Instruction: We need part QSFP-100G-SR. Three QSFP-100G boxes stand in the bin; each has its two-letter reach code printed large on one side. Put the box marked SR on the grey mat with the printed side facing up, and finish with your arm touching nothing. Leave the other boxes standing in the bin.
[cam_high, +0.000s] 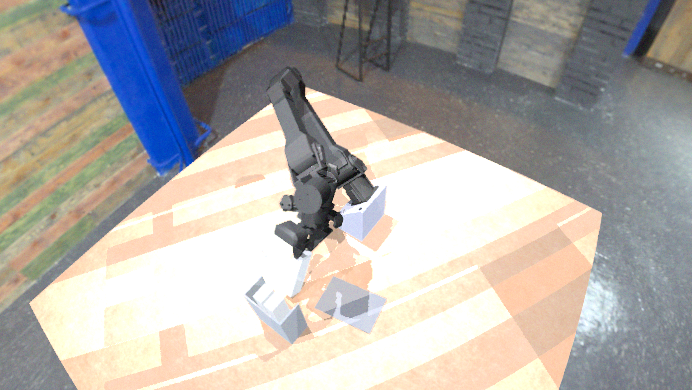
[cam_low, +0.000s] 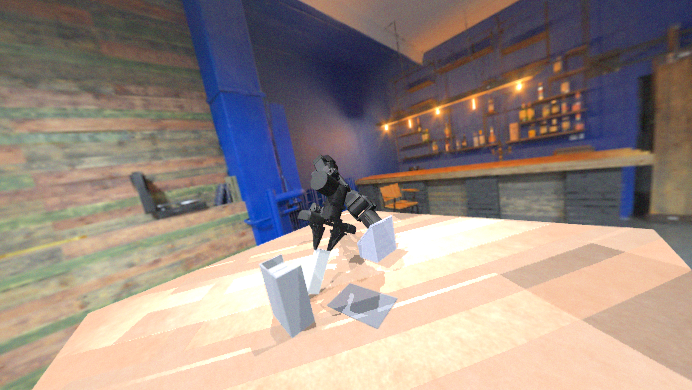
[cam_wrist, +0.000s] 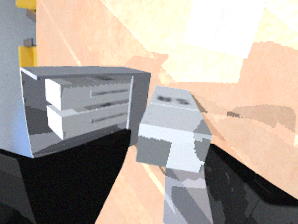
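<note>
The grey-white bin (cam_high: 294, 329) (cam_low: 295, 307) (cam_wrist: 140, 80) stands on the table, with two white boxes (cam_wrist: 89, 93) upright in it. A third box (cam_high: 301, 276) (cam_low: 318, 272) (cam_wrist: 172, 120) is outside the bin, between bin and mat. It stands tilted, its lower end at or just above the table. Dark marks show on its far part in the wrist view; I cannot read them. My gripper (cam_high: 305, 251) (cam_low: 323, 249) (cam_wrist: 168, 143) holds this box by its upper end, between the fingers. The grey mat (cam_high: 372, 317) (cam_low: 378, 316) is bare.
A pale lavender block (cam_high: 367, 215) (cam_low: 378, 241) stands behind, close to the arm's lower part. A flat white sheet-like thing (cam_wrist: 225, 22) shows at the top of the wrist view. The bin is close to my left finger in the wrist view.
</note>
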